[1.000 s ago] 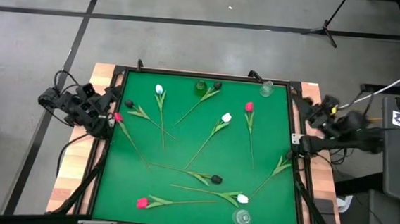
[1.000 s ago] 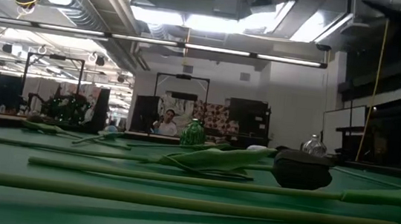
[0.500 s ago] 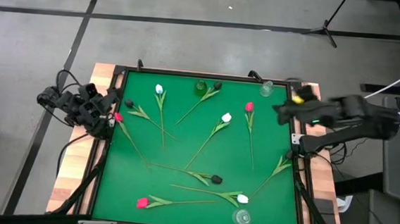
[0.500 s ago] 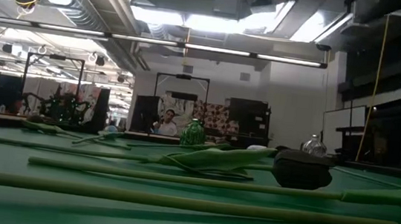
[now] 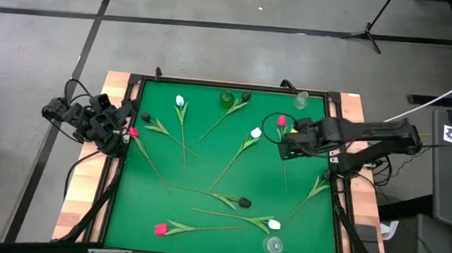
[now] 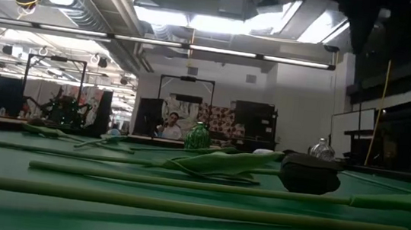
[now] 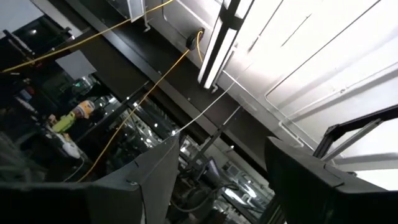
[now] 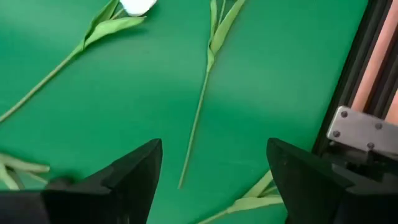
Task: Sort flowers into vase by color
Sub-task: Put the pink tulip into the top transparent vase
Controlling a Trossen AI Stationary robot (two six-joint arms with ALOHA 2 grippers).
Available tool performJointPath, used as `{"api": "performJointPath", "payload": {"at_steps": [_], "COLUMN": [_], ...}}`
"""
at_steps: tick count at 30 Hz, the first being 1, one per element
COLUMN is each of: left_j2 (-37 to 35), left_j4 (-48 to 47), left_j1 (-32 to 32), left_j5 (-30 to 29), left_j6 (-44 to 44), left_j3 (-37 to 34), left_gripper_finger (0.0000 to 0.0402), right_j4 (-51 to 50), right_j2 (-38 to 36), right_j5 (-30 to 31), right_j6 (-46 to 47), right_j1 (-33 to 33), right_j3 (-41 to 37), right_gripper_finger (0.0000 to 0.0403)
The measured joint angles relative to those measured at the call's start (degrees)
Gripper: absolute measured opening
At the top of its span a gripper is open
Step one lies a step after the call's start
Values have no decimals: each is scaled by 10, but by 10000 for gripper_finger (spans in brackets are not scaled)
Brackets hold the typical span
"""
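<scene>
Right gripper (image 5: 282, 143) over the table's right side, fingers spread wide, empty, just beside the red tulip (image 5: 281, 121). Left gripper (image 5: 122, 135) parked at the left edge, wide apart, empty. Flowers (image 5: 246, 141) lie scattered across the green table (image 5: 207, 165).

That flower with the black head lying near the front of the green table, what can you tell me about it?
The black tulip is an artificial flower with a small dark head, a long thin green stem and a green leaf near the head. It lies flat on the green table, stem pointing toward the left side. In the low view its head looks matte and rounded. Neither hand touches it.
</scene>
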Motion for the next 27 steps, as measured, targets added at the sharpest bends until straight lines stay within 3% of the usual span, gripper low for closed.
{"api": "performJointPath", "payload": {"at_steps": [6,13,19,22,27], "left_j2": [0,0,0,0,0], "left_j4": [-17,-30,-45,-52,-59], "left_j1": [0,0,0,0,0], "left_j5": [-2,-2,-2,-3,-7], "left_j6": [-29,-58,-58,-70,-75], "left_j3": [0,0,0,0,0], "left_gripper_finger": [233,233,233,233,233], "right_j4": [53,172,362,372,393], "right_j2": [24,-22,-92,-87,-57], "right_j5": [15,10,-23,-50,-35], "right_j6": [-18,-104,-132,-137,-160], "right_j1": [-26,-97,-130,-150,-151], "right_j3": [-32,-155,-300,-333,-340], "right_gripper_finger": [289,289,289,289,289]}}
